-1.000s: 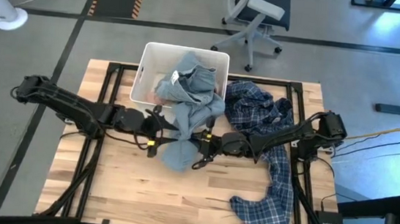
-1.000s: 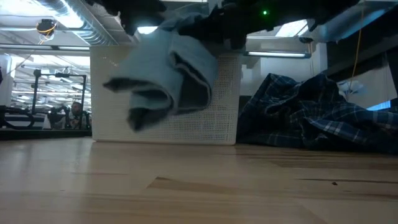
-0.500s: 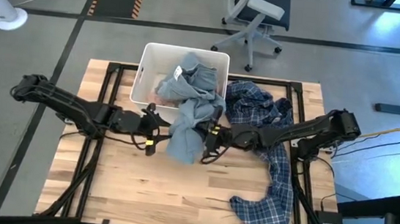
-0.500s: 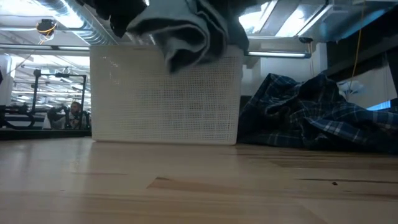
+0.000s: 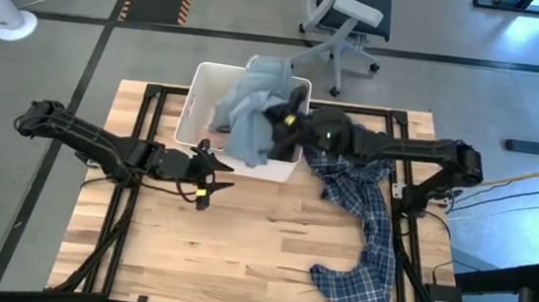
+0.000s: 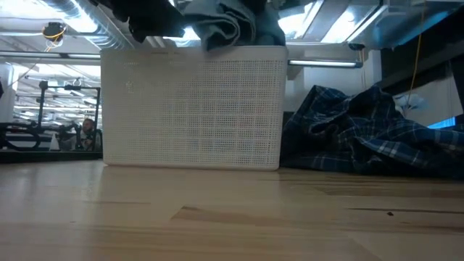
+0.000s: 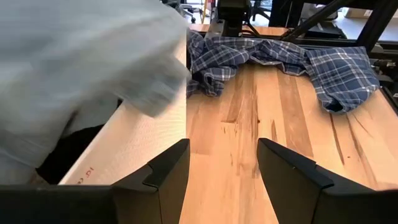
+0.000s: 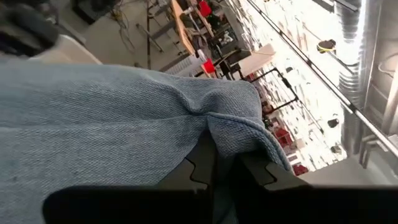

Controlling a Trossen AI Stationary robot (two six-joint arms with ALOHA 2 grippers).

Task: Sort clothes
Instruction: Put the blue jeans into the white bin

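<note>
A: High view. Grey-blue top [image 5: 252,105] carried above the white bin [image 5: 199,90], pinched in the right pincer [image 5: 288,113], clenched on a fold of the cloth. Hanging limp and bunched.

B: Left pincer [image 5: 210,168] well above the surface [image 5: 240,247], just in front of the bin, fingers spread, nothing between them. Plaid shirt [image 5: 367,220] sprawled on the surface to the right of the bin, trailing toward the near edge.

A: Low view. Top [image 6: 225,22] seen bunched above the bin's perforated wall [image 6: 192,109]; shirt [image 6: 370,134] heaped beside it, touching the surface [image 6: 217,217]. Pincers not clearly shown here.

B: Left wrist view. Both dark fingers [image 7: 165,174] wide apart over bare wood; top [image 7: 74,68] billowing over the bin wall [image 7: 149,149]; shirt [image 7: 280,62] farther off.

A: Right wrist view. Fingers [image 8: 202,165] closed tight on a doubled ridge of the top [image 8: 112,137].

B: Handling, as judged: light, soft, shapeless, not fragile; likely to sag, swing and catch on the rim. Best taken at a thick fold or seam rather than a single layer, which could slip. Same for the shirt: gather at the bunched middle, expect sleeves to drag.
</note>
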